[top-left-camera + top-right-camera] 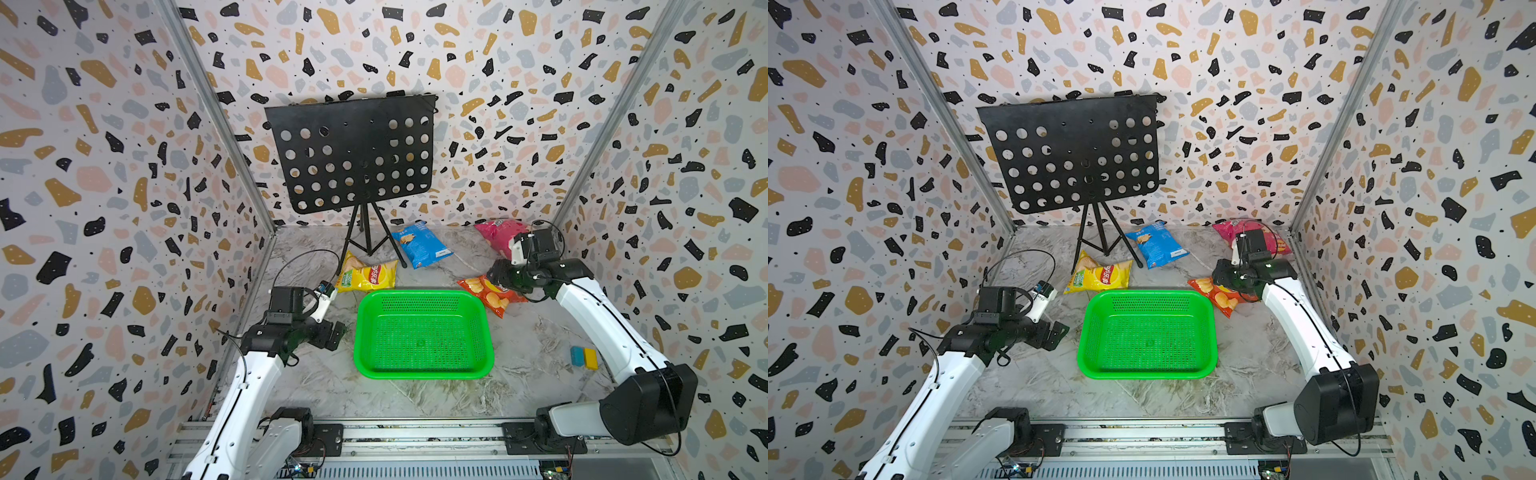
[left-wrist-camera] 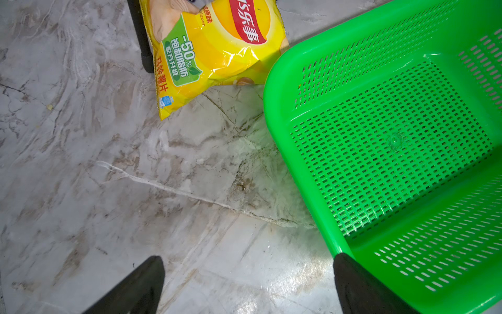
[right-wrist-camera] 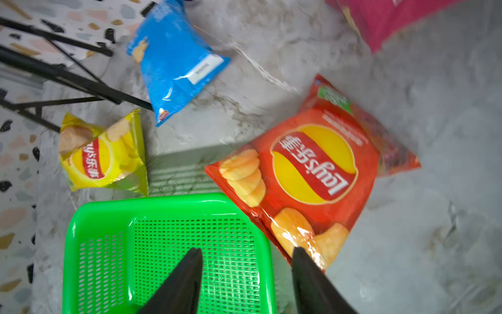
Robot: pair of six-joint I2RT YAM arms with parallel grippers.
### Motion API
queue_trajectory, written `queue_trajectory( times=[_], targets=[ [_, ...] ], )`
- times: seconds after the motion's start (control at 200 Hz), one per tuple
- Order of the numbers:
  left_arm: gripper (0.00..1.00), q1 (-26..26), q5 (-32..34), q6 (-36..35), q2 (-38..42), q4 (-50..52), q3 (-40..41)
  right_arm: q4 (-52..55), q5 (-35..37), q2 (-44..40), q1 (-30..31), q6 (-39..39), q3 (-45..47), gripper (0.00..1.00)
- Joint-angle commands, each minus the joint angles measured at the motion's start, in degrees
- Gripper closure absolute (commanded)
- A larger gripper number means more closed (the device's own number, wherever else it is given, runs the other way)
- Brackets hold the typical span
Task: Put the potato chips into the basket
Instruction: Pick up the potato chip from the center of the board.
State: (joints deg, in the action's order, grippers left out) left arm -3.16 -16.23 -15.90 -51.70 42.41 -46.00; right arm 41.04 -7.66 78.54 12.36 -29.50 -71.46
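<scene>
Though inverted, "Lay's" on orange-red bag point(image 3: 312, 168)

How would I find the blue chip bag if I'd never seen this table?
Look for the big black stand full of holes at the back of the table. By its tripod legs, on the right arm's side, lies the blue chip bag. It is the only blue bag, and it has a white label; the yellow bag lies by the other leg.

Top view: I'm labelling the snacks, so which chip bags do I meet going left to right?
yellow chip bag → blue chip bag → orange-red chip bag; pink chip bag left out: it overlaps the orange-red one sideways.
</scene>
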Motion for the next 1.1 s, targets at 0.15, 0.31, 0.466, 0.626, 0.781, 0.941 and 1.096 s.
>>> queue_trajectory(
  times=[0.15, 0.31, 0.466, 0.626, 0.781, 0.941, 1.096],
  targets=[
    [0.0, 0.26, -0.82, -0.82, 0.0, -0.49, 0.7, 1.07, -1.5, -1.82, -8.78, -4.84, 5.57, 0.27],
    [0.0, 0.26, -0.91, -0.93, -0.46, -0.42, 0.66, -2.25, -3.31, 2.28, -11.48, -6.88, 6.04, 0.3],
    [0.0, 0.25, -0.75, -0.95, -0.28, -0.43, 0.67, -6.24, -2.87, 6.65, -12.51, -8.57, 6.31, 0.32],
    [0.0, 0.26, -0.73, -0.94, -0.38, -0.4, 0.71, -9.66, -3.59, 10.84, -12.63, -9.24, 5.75, 0.35],
    [0.0, 0.26, -0.67, -0.97, -0.3, -0.49, 0.69, -12.38, -3.32, 13.11, -12.72, -9.07, 6.18, 0.45],
    [0.0, 0.26, -0.64, -0.96, -0.32, -0.58, 0.65, -14.45, -3.59, 13.16, -12.76, -8.69, 6.98, 0.69],
    [0.0, 0.26, -0.51, -0.97, -0.23, -0.6, 0.69, -14.73, -2.74, 11.7, -12.78, -7.98, 7.35, 1.0]
  ],
)
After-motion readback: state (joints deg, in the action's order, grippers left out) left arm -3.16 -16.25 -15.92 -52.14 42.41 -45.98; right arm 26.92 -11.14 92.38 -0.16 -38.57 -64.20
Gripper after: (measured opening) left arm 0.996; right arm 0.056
